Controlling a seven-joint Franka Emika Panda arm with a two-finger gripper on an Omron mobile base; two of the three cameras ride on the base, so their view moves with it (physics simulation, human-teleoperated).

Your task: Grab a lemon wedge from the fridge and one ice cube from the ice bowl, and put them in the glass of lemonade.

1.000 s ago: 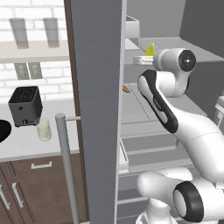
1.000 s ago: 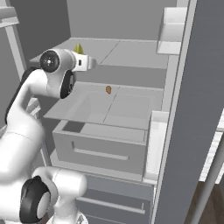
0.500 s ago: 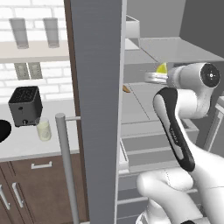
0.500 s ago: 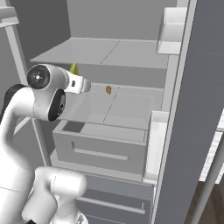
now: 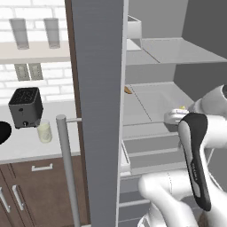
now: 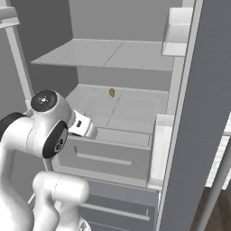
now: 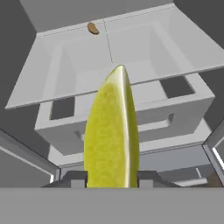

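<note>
- The gripper [image 7: 112,180], its tips mostly hidden, is clenched on one lemon wedge [image 7: 112,131] at hand-view centre.
- Ice bowl [image 5: 3,132]: cut off at left edge.
- One glass of lemonade [image 5: 44,131], lower left.
- One brown food item [image 6: 112,92] on the fridge [image 6: 135,54] shelf.

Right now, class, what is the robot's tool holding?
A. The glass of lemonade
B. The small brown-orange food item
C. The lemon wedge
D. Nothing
C: in the hand view the tool is shut on the lemon wedge, which stands upright between its tips, out in front of the fridge.
</note>
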